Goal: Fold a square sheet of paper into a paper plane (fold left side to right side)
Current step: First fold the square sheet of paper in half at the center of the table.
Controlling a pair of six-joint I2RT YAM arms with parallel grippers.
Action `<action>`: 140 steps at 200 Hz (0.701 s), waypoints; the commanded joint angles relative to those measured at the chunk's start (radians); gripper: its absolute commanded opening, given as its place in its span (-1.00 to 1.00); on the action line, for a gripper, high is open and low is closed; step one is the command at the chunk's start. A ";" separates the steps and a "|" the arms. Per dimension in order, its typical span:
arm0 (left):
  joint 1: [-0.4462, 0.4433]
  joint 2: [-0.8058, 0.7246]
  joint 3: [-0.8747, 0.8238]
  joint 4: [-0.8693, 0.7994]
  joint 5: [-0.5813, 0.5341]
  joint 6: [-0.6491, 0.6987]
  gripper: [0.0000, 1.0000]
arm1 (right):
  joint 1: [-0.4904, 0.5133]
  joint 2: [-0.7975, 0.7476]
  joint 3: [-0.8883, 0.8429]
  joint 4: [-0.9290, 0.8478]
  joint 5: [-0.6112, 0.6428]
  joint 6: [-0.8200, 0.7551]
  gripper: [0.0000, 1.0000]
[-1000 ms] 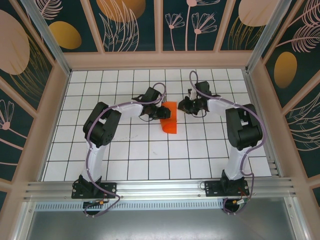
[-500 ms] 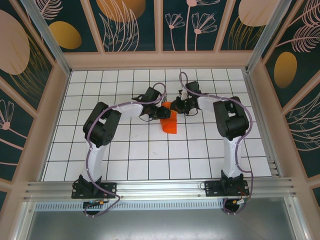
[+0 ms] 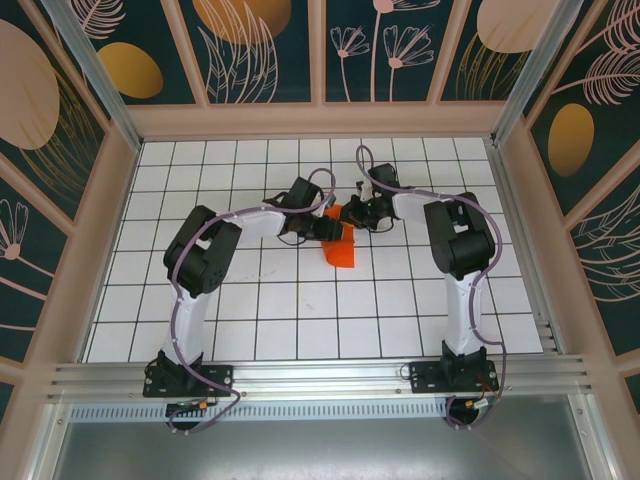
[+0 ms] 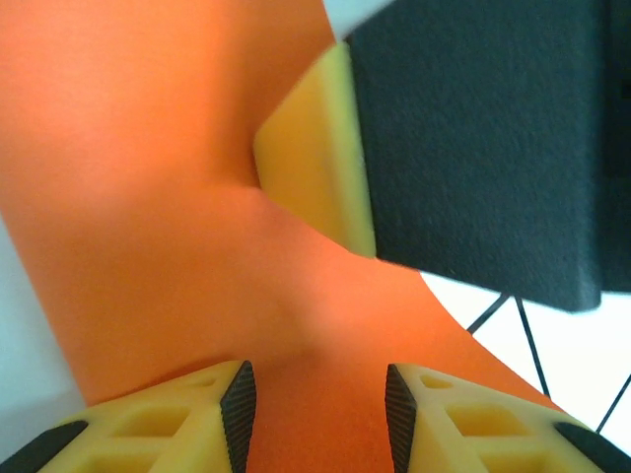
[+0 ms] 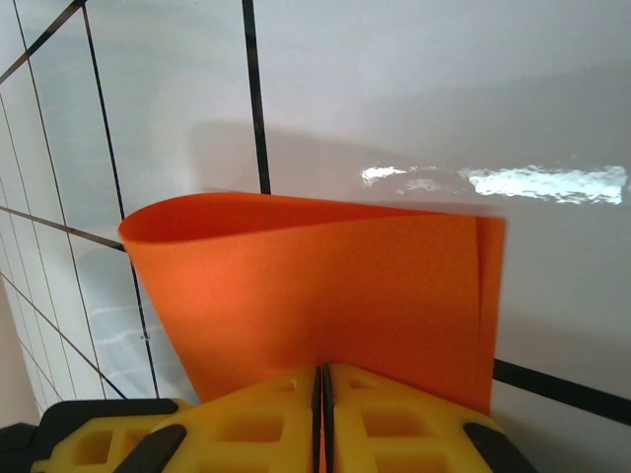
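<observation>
1. The sheet of paper [image 3: 341, 246] is bright orange. It lies on the white gridded table [image 3: 300, 310], a little beyond the middle and between the two grippers. Its near end rests on the tiles, and its far end runs in under the fingers.
2. From the right wrist, the paper [image 5: 325, 286] is doubled over, with a rounded bend on the left and two layered edges on the right.
3. The right gripper [image 5: 322, 394] has its yellow fingers nearly closed, pinching the paper's lower edge.
4. The left gripper [image 4: 315, 414] stands partly open. Orange paper [image 4: 148, 197] shows in the gap between its fingers, but I cannot tell whether either pad touches it.
5. Seen from above, the left gripper [image 3: 325, 227] and the right gripper [image 3: 352, 213] sit close together at the paper.
</observation>
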 commanded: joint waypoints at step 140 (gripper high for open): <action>-0.077 -0.108 -0.222 0.031 0.097 0.037 -0.13 | 0.006 0.043 -0.033 -0.062 0.081 0.011 -0.73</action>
